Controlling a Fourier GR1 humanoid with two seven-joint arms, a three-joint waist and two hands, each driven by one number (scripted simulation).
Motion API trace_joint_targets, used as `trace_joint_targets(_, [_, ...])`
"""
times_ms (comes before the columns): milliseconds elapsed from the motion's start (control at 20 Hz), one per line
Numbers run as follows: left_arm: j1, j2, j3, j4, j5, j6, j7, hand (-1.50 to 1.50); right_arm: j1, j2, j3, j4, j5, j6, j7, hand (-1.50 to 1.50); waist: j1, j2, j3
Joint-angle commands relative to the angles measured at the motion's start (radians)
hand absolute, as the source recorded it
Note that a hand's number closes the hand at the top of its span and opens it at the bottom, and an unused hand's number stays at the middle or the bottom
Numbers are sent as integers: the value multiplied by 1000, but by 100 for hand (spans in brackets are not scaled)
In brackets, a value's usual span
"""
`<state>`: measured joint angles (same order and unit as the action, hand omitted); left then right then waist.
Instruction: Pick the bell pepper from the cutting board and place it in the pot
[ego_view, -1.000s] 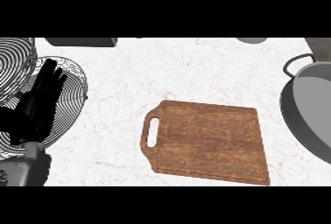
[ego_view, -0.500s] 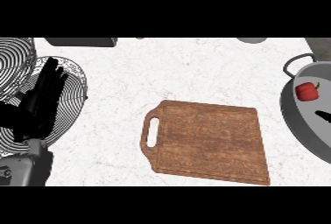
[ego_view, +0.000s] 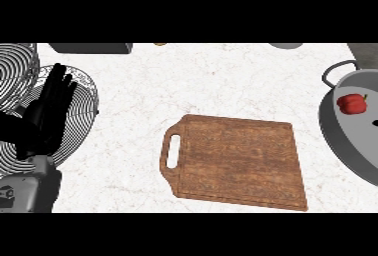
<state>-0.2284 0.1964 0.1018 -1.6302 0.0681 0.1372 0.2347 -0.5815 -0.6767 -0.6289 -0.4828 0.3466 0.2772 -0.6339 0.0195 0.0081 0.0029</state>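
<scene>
A red bell pepper (ego_view: 352, 103) lies inside the grey pot (ego_view: 341, 137) at the frame's right edge, away from the wooden cutting board (ego_view: 238, 161) at centre on the white table (ego_view: 207, 80). At left, the left hand (ego_view: 49, 112) rests, fingers straight and apart, over wire racks (ego_view: 18, 62).

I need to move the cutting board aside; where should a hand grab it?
Grip the cutting board by its slotted handle at the left end, coming in from the left: the slot lets fingers hook through, and the board lies flat.
</scene>
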Motion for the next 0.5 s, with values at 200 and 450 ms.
trace_joint_targets(200, [40,-3,-4,-46,9,-16,7,0,14,-212,-114,204,-104,189,-72,-150,10,3,2])
trace_joint_targets(450, [-26,5,4,-14,4,-8,29,0,49,-279,-119,247,-117,286,-116,-150,6,7,4])
